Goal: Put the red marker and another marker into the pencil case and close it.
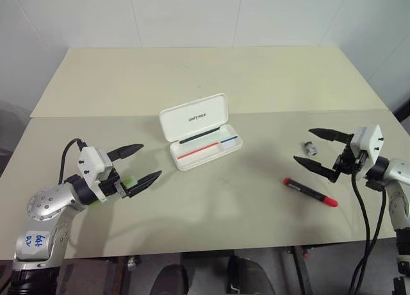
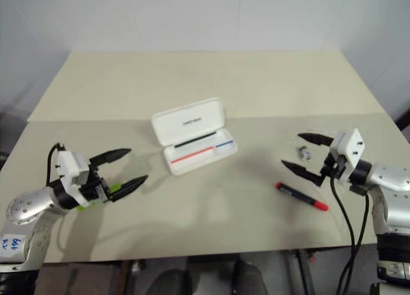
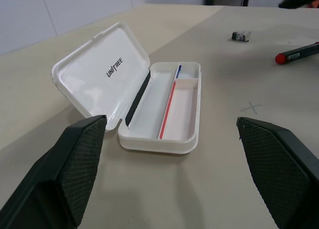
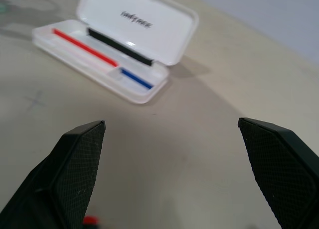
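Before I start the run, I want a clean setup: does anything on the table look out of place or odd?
One stray: a small grey object lies near the right end effector, beyond the red marker. The pencil case stands open and intact; nothing is spilled.

Lab-like room: bare beige table (image 1: pixel 192 70), white walls (image 1: pixel 192 13)
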### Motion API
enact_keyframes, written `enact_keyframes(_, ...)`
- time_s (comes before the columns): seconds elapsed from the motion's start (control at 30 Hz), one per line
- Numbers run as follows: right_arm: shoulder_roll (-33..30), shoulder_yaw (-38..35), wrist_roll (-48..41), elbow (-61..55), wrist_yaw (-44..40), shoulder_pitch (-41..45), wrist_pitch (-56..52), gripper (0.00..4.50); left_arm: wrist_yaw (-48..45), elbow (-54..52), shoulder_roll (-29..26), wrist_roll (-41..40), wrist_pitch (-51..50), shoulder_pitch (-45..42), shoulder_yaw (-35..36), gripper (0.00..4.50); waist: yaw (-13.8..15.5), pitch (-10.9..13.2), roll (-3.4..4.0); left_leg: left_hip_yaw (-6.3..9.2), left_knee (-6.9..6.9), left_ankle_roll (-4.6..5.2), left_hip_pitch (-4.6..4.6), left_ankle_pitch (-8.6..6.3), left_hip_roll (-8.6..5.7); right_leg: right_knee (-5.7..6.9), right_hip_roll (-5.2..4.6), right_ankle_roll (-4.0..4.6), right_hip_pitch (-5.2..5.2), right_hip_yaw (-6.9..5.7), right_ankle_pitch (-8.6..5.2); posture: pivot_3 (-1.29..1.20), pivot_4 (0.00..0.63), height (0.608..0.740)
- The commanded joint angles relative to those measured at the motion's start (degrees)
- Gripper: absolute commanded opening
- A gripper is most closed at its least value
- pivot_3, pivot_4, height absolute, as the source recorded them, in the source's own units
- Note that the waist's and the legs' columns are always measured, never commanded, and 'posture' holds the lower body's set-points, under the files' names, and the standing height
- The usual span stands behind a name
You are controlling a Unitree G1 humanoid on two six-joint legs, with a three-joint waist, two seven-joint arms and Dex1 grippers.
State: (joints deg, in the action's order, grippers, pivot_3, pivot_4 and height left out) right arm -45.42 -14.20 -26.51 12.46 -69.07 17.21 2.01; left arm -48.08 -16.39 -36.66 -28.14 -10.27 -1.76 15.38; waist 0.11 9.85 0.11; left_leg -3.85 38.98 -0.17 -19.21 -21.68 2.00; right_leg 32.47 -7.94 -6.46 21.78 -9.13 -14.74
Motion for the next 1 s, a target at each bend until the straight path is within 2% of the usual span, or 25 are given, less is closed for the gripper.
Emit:
enact_keyframes(0.03, -1.08, -1.03, -1.84, -2.37, -1.26, 1.1, -1.31, 4.5, 0.16, -2.57, -1.04, -1.51, -0.7, -0.62, 1.52, 4.47, -0.03, 0.0, 0.0, 0.0, 0.0, 0.0, 0.0, 0.0, 0.0, 0.0, 0.0, 0.0, 0.0, 0.0, 0.0, 0.0, 0.15, 0.74)
enact_keyframes(0.53, 4.03, 2.52, -0.3, -6.66, 1.65, 2.29, -2.05, 4.5, -2.33, 0.04, -0.57, -0.98, -2.26, -6.67, -3.09, 4.47, 0.13, 0.0, 0.0, 0.01, 0.02, -0.01, 0.01, 0.01, 0.0, 0.02, 0.04, 0.0, 0.0, -0.02, 0.0, 0.0, 0.15, 0.74)
enact_keyframes(0.63, 5.1, 2.82, -0.24, -8.92, 2.98, 0.72, -2.22, 4.5, -2.62, 1.37, 0.41, -0.27, -2.12, -8.1, -5.17, 3.86, 0.25, 0.0, 0.0, 0.0, 0.02, -0.01, 0.0, 0.01, -0.01, 0.01, 0.03, 0.0, 0.0, -0.02, 0.0, 0.0, 0.15, 0.74)
enact_keyframes(0.73, 5.42, 2.63, -0.83, -12.1, 4.22, -0.87, -3.17, 4.5, -2.7, 2.45, 0.9, 0.69, -2.43, -10.3, -7.33, 2.9, 0.99, 0.0, 0.0, 0.01, 0.02, -0.01, -0.01, 0.0, -0.03, 0.01, 0.02, 0.0, 0.0, -0.01, 0.0, 0.0, 0.15, 0.74)
enact_keyframes(1.0, 5.64, 2.33, -2.06, -18.93, 6.65, -4.32, -5.84, 4.5, -3.07, 10.49, 1.81, 8.61, -1.58, -17.95, -16.09, 2.9, 1.44, -0.01, -0.01, -0.01, 0.06, -0.01, -0.02, 0.01, -0.04, 0.0, 0.06, 0.0, -0.01, 0.0, 0.0, 0.0, 0.15, 0.74)
